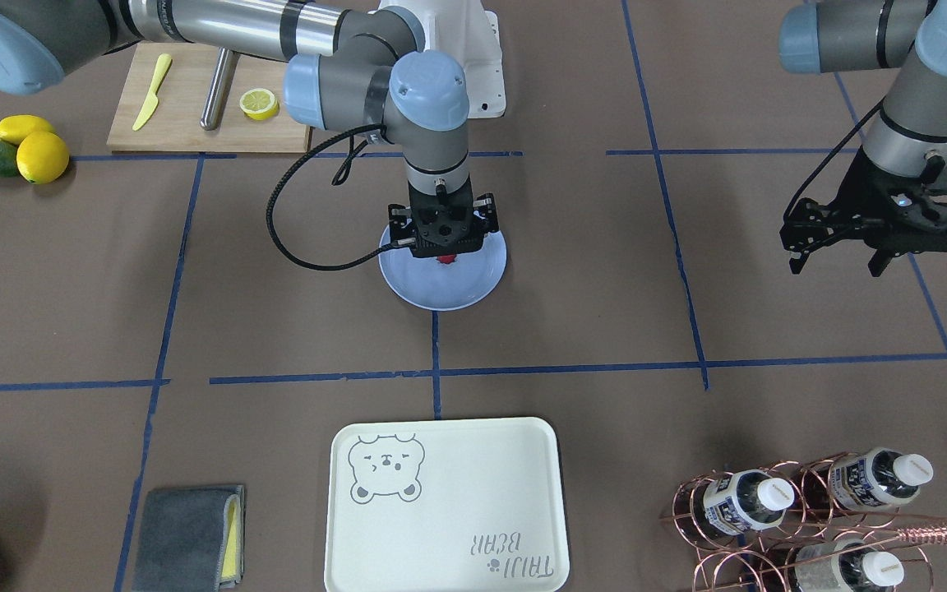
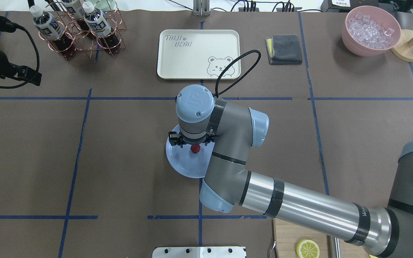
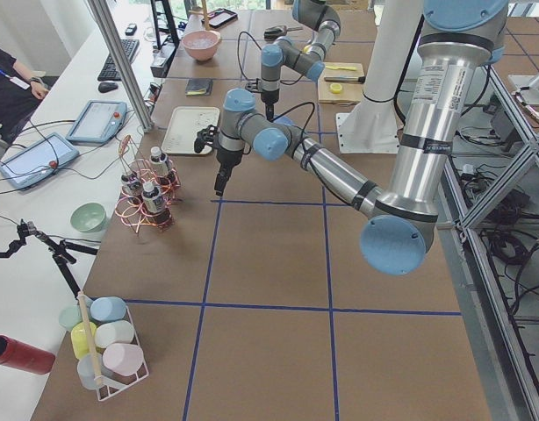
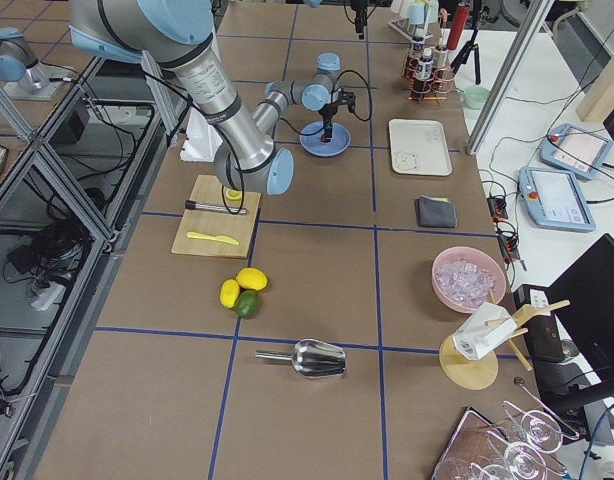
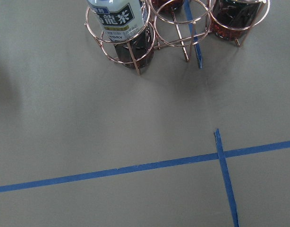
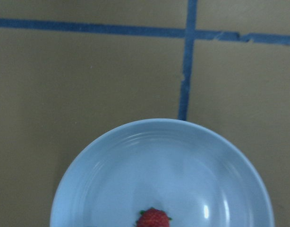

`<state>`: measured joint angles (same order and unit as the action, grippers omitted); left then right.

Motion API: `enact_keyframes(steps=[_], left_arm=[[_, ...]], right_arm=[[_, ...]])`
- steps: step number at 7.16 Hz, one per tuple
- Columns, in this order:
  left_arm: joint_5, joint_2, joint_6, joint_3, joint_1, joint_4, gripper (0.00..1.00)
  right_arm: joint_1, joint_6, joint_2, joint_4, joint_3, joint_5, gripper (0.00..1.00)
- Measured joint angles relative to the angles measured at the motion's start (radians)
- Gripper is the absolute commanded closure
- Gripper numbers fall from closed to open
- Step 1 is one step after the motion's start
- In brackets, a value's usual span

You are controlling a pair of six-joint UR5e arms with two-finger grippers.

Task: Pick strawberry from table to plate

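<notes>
The small red strawberry (image 1: 445, 260) sits below my right gripper (image 1: 445, 255), on the round light-blue plate (image 1: 473, 284) at the middle of the table (image 1: 588, 271). The right gripper points straight down and is open above the strawberry; its fingers are mostly hidden under the gripper body. In the right wrist view the strawberry (image 6: 153, 219) shows at the bottom edge on the plate (image 6: 164, 165). From overhead the strawberry (image 2: 195, 148) lies on the plate (image 2: 183, 163). My left gripper (image 1: 838, 265) hangs open and empty far off to the side.
A cream bear-printed tray (image 1: 445, 506) and a grey cloth (image 1: 186, 534) lie beyond the plate. A copper rack with bottles (image 1: 802, 510) stands near the left arm. A cutting board (image 1: 194, 103) holds a half lemon, with lemons (image 1: 42, 156) and an avocado beside it.
</notes>
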<state>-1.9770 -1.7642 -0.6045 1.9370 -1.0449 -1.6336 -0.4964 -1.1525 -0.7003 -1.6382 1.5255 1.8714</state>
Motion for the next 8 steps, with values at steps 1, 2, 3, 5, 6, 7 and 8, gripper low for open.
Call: enact_keyframes(steps=[1,2,3,5,6,7,8], left_arm=[[-0.022,0.009,0.038,-0.001,-0.028,0.006,0.00],[-0.056,0.033,0.117,-0.005,-0.075,0.014,0.00],[-0.098,0.069,0.226,-0.017,-0.141,0.018,0.00],[-0.186,0.134,0.487,-0.094,-0.297,0.028,0.00],[-0.205,0.146,0.609,-0.160,-0.364,0.035,0.00],[-0.212,0.150,0.701,-0.220,-0.416,0.039,0.00],[-0.215,0.159,0.750,-0.253,-0.449,0.040,0.00]], right_arm=[[-0.039,0.059,-0.017,-0.140,0.104,0.005,0.00],[-0.089,0.162,-0.059,-0.261,0.210,0.010,0.00],[-0.161,0.282,-0.137,-0.322,0.306,0.042,0.00],[-0.351,0.548,-0.320,-0.344,0.425,0.180,0.00],[-0.470,0.698,-0.416,-0.345,0.455,0.266,0.00],[-0.583,0.849,-0.505,-0.345,0.467,0.339,0.00],[-0.680,0.975,-0.593,-0.346,0.469,0.383,0.00]])
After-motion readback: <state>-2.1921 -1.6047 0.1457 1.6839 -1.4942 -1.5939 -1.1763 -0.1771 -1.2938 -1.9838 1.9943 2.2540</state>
